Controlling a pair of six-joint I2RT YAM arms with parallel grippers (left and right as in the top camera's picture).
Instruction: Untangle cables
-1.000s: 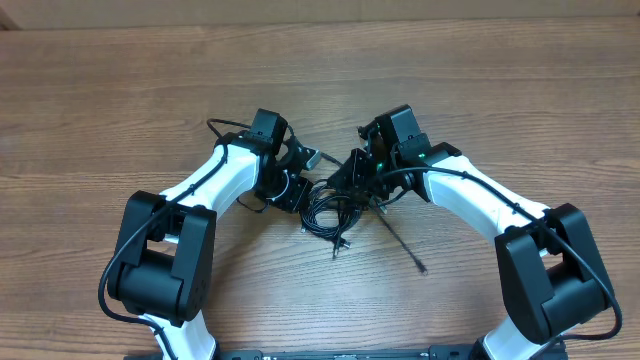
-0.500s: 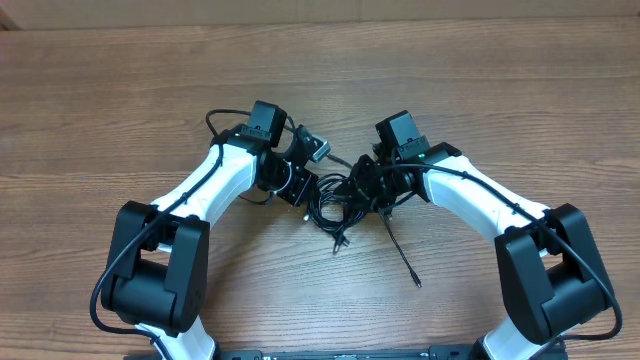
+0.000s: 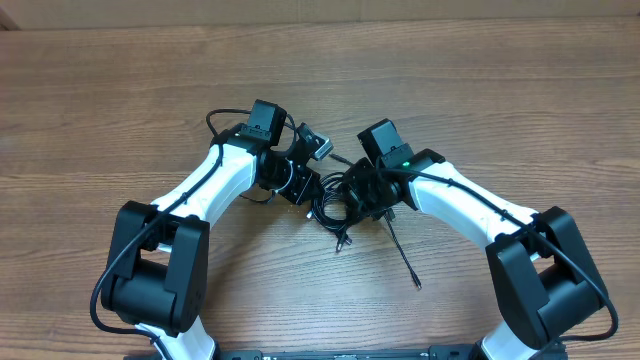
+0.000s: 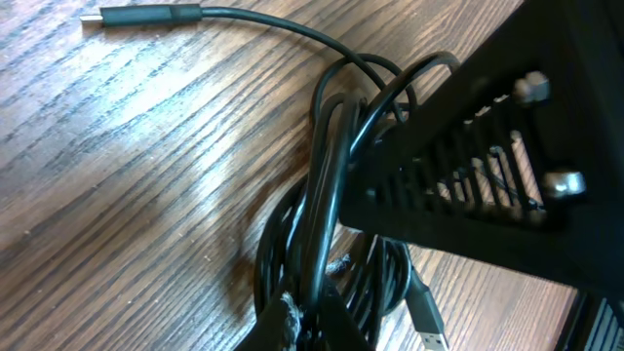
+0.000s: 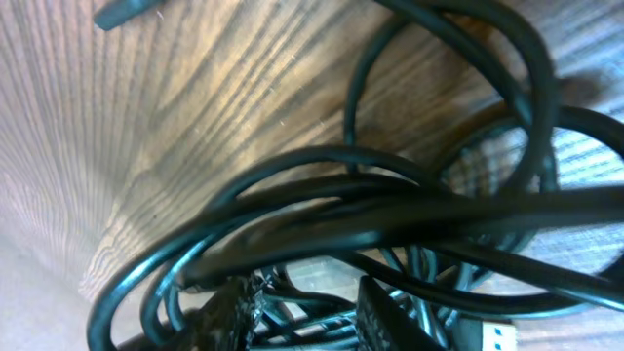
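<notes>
- The cables (image 3: 335,212) lie bunched in a small black coil on the wooden tabletop (image 3: 120,90), between the tips of the two arms.
- One cord runs out of the coil toward the right arm's base and ends in a small plug (image 3: 416,285) lying flat on the wood.
- The left end effector (image 4: 304,327) is closed, its tips pinched on strands at the coil's left edge (in the wrist view the cords run straight into the pinch).
- The right end effector (image 5: 307,317) stands partly open over the coil's right side. Strands cross the gap between its fingers (image 5: 229,310), and none looks clamped.
- A silver-tipped plug (image 5: 497,336) lies just beside the right finger.
- A slim plug (image 4: 146,18) rests on the wood, apart from the coil.
</notes>
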